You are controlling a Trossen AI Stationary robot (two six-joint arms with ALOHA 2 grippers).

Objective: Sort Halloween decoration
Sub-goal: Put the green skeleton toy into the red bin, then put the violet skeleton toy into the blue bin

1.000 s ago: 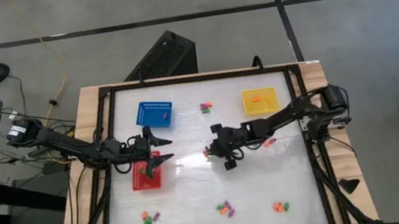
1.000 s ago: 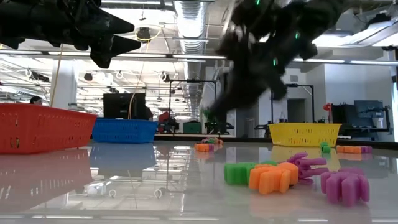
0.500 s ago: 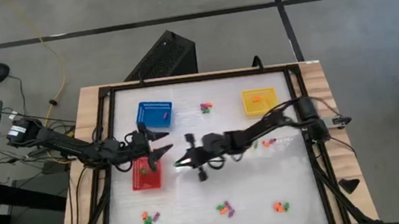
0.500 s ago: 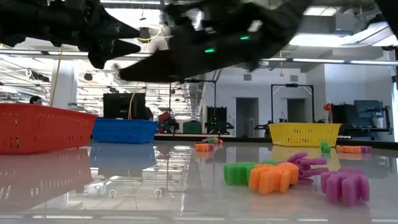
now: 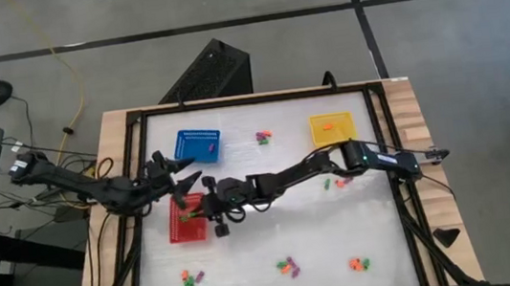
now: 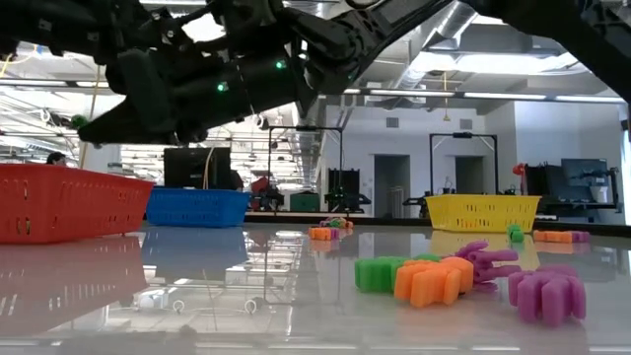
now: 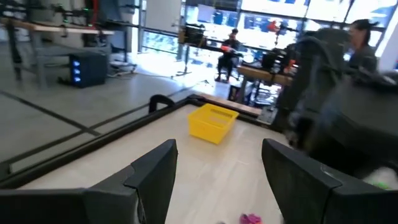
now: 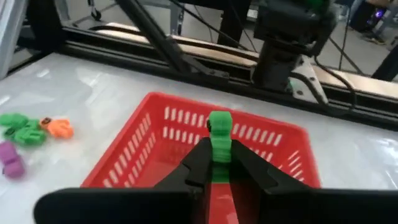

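Right gripper (image 8: 219,163): reached across to the table's left side, over the red mesh basket (image 8: 155,130), fingers pinching an upright green trinket (image 8: 219,140).
Left gripper (image 5: 181,182): above the basket's far edge, jaws spread wide, nothing in them.
Blue basket (image 5: 197,145), yellow basket (image 5: 332,128): along the far edge.
Loose trinkets (image 5: 290,266): clusters near the front edge.

I see the white table (image 5: 249,259) carrying red (image 5: 187,226), blue (image 5: 197,145) and yellow (image 5: 329,129) baskets, plus scattered clusters of trinkets (image 5: 289,267).
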